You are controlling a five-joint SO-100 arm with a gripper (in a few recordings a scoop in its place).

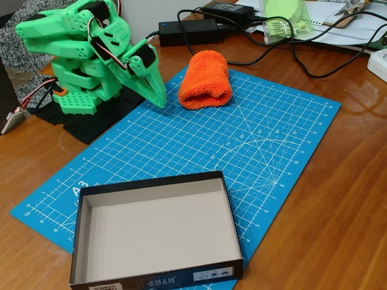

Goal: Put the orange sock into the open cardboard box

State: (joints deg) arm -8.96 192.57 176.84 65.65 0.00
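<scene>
And here we are: the orange sock (205, 81) sits bundled at the far side of the blue cutting mat (266, 145), well apart from the open cardboard box (81, 235) at the near edge. The green gripper (158, 99) points down just left of the sock, jaws narrow, holding nothing. It'll want to open wide and take that plush bundle across its middle.

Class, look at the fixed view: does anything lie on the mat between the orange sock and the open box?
Nothing visible does. Bare blue mat separates the orange sock from the open cardboard box.
</scene>
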